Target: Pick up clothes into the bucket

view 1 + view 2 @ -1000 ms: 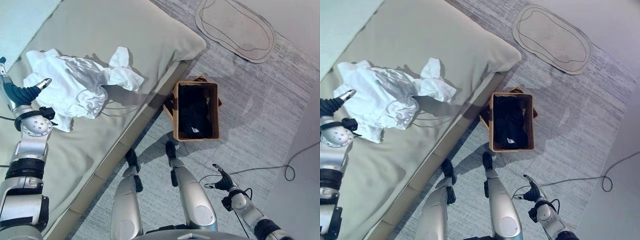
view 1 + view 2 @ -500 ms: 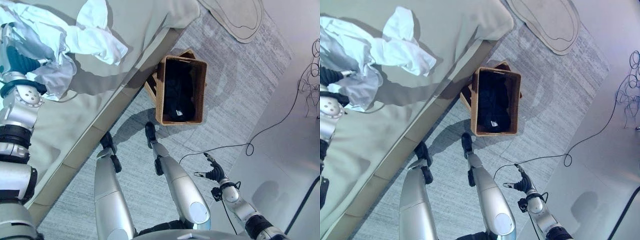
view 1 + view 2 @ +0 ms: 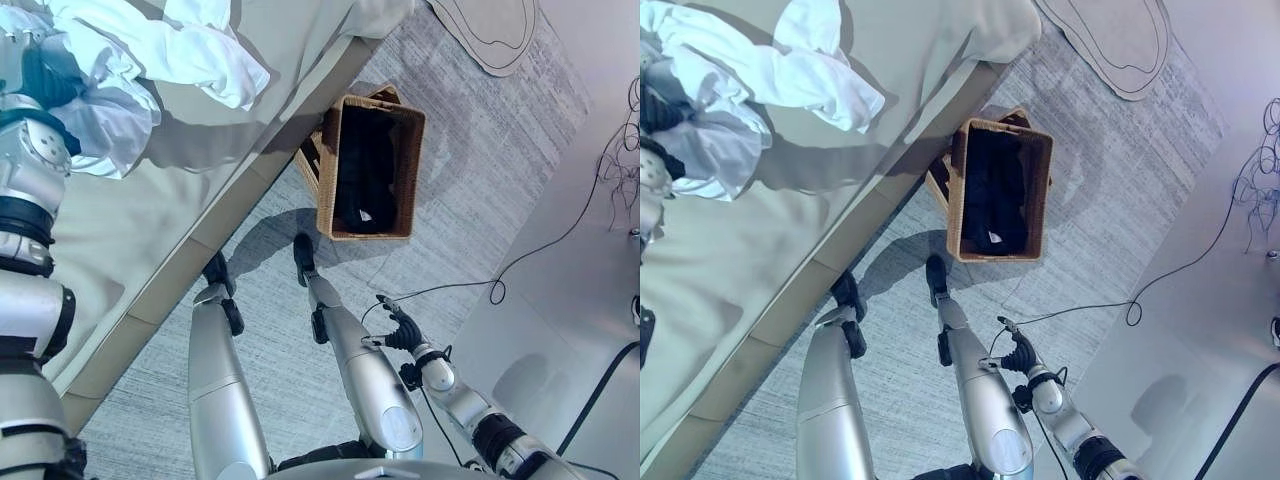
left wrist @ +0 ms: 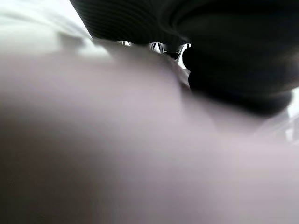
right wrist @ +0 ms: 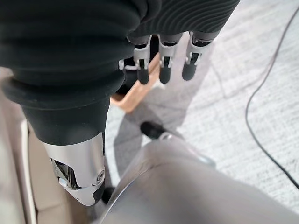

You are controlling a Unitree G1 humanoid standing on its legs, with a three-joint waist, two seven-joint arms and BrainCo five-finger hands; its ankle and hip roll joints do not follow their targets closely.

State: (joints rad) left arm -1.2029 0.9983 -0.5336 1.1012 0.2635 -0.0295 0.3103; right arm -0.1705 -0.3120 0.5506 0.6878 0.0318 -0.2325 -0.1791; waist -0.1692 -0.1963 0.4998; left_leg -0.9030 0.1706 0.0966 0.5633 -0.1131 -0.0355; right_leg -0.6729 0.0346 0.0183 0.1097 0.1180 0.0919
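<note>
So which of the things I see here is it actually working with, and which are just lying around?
Part of the job:
- white clothes on the bed
- wicker basket on the floor, dark clothes already inside
- left hand, buried in the white clothes
- right hand, idle, low beside the robot

Just lying about:
- bed
- oval mat
- floor cables

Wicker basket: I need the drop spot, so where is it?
The wicker basket stands on the grey carpet beside the bed's edge, holding dark clothes.
</note>
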